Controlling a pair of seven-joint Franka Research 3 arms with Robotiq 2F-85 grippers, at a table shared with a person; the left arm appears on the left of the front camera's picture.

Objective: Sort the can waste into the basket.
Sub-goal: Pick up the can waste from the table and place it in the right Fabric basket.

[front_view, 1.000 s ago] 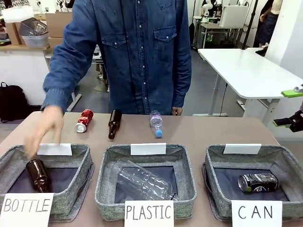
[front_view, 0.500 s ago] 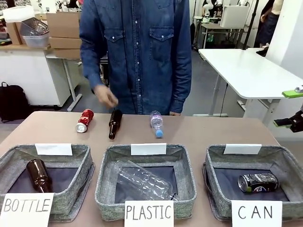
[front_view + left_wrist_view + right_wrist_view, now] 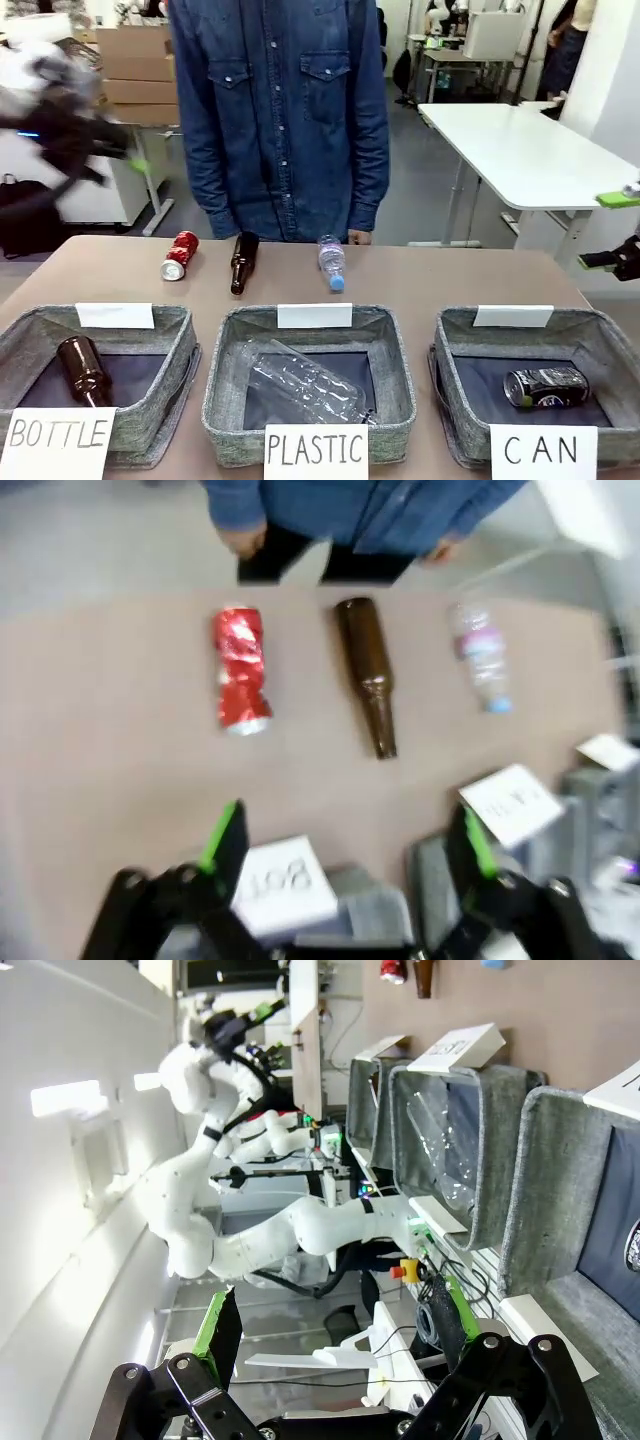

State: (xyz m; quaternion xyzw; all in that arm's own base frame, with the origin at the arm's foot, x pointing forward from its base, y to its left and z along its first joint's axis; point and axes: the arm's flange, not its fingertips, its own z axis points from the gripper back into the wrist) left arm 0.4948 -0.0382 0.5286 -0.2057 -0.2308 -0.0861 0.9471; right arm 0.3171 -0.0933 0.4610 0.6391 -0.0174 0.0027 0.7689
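Observation:
The shiny red can [image 3: 179, 255] lies on its side at the far left of the table, in front of the person; from my left wrist the red can [image 3: 240, 670] is ahead and a little left. My left gripper [image 3: 348, 840] is open and empty, well short of it. It hangs high at the picture's left as a blurred left gripper [image 3: 115, 150]. The dark can [image 3: 545, 386] lies inside the grey basket [image 3: 455, 345] signed "CAN". My right gripper [image 3: 605, 230] is open at the right edge, off the table; in its own view the right gripper [image 3: 335, 1320] holds nothing.
A brown bottle [image 3: 241, 262] and a small plastic bottle [image 3: 330, 262] lie beside the red can. The basket signed "BOTTLE" [image 3: 170, 345] holds a brown bottle. The one signed "PLASTIC" [image 3: 395, 345] holds a clear bottle. The person [image 3: 280, 110] stands at the far edge with arms down.
The person's hand has left the BOTTLE basket and drawn back to their side. My left arm has swung into the upper left, blurred by motion. The right gripper is still.

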